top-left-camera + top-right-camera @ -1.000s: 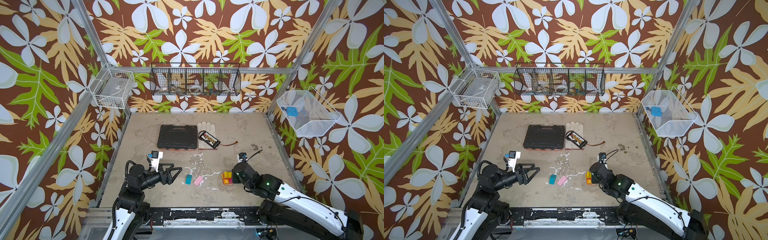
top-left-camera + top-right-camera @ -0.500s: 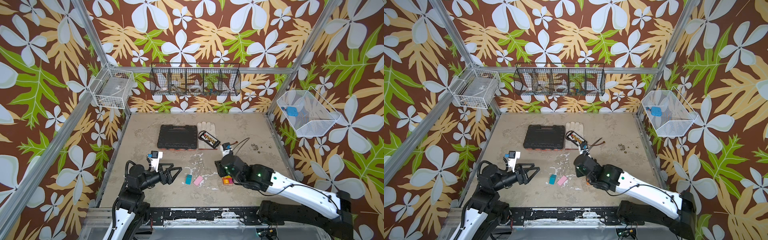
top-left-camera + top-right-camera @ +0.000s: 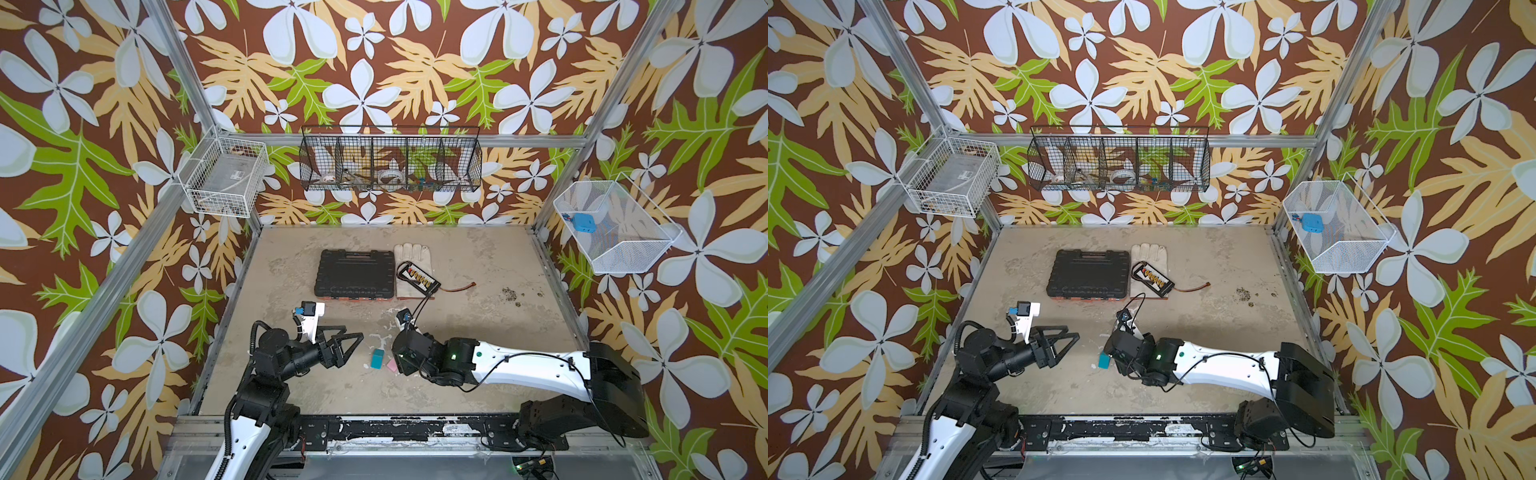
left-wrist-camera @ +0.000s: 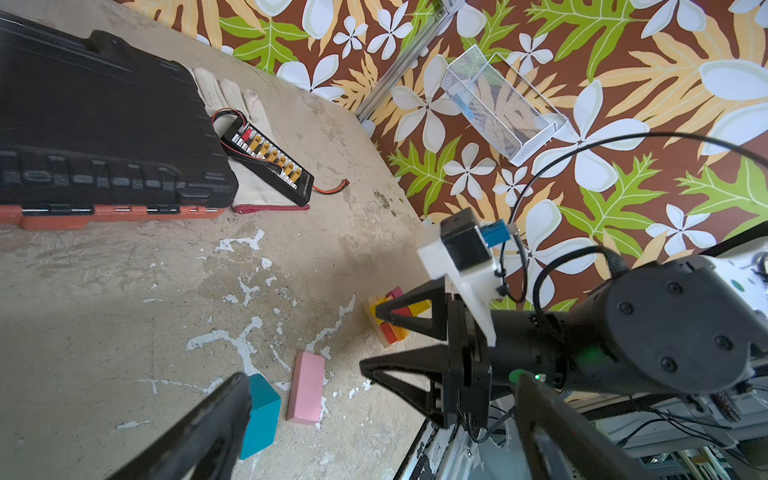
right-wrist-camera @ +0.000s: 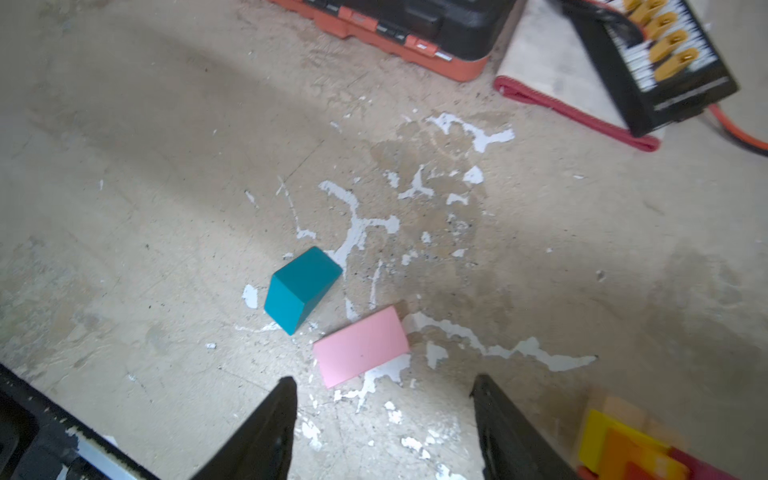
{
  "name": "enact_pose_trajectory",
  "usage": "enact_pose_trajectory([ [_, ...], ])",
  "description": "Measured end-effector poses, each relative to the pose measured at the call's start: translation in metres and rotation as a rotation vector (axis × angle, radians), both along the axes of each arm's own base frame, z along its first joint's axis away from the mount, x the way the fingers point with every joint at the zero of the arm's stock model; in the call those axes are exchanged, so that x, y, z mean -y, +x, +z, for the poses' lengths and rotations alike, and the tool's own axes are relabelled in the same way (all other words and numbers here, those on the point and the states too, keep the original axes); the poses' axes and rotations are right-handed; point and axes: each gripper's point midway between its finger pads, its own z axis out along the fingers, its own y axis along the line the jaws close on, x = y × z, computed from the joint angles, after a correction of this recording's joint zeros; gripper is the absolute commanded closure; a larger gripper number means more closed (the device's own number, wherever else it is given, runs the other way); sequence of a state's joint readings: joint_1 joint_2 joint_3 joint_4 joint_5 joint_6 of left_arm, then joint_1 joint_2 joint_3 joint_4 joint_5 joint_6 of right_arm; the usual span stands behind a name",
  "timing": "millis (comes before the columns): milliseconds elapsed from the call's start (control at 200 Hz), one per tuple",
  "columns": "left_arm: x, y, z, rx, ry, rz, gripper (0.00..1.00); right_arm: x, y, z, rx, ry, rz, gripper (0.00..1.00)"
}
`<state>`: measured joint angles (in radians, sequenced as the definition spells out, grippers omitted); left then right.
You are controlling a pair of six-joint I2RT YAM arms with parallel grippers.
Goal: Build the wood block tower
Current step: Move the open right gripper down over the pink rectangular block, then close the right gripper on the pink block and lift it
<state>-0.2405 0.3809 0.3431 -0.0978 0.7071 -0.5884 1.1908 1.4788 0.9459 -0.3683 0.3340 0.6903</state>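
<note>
A teal block and a flat pink block lie side by side on the floor; both top views show the teal block. My right gripper hovers open and empty, its fingertips just short of the pink block. The tower, a low stack of yellow, orange, red and magenta blocks, stands behind the right gripper; the right arm hides it in both top views. My left gripper stays open and empty, left of the teal block.
A big black case with an orange edge lies at the back, a pale glove and a black connector board with a red lead beside it. Wire baskets hang on the walls. The metal front rail bounds the floor.
My right arm swung left, away from the tower and over to the pink block, and its jaws opened wider. The left arm has not moved.
</note>
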Motion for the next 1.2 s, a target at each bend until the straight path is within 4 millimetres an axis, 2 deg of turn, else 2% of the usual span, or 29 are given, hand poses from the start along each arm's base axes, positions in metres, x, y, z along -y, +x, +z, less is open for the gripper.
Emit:
enact_pose_trajectory([
  [170, 0.000, 0.000, 0.001, 0.004, 0.000, 0.003, 0.00, -0.014, -0.007, -0.028, -0.052, -0.023, 0.068, 0.23],
  [606, 0.000, 0.000, 0.001, 0.004, 0.000, 0.003, 0.00, -0.022, -0.011, -0.072, -0.112, -0.085, 0.132, 0.21],
  [746, -0.001, 0.000, 0.001, 0.008, -0.001, 0.003, 0.00, -0.023, 0.000, -0.078, -0.110, -0.078, 0.111, 0.21],
  [836, -0.001, 0.000, 0.001, 0.007, -0.001, 0.003, 0.00, -0.016, 0.001, -0.088, -0.129, -0.105, 0.102, 0.23],
  [1201, 0.000, 0.000, 0.001, 0.006, -0.001, 0.002, 0.00, -0.016, 0.002, -0.089, -0.127, -0.102, 0.100, 0.37],
])
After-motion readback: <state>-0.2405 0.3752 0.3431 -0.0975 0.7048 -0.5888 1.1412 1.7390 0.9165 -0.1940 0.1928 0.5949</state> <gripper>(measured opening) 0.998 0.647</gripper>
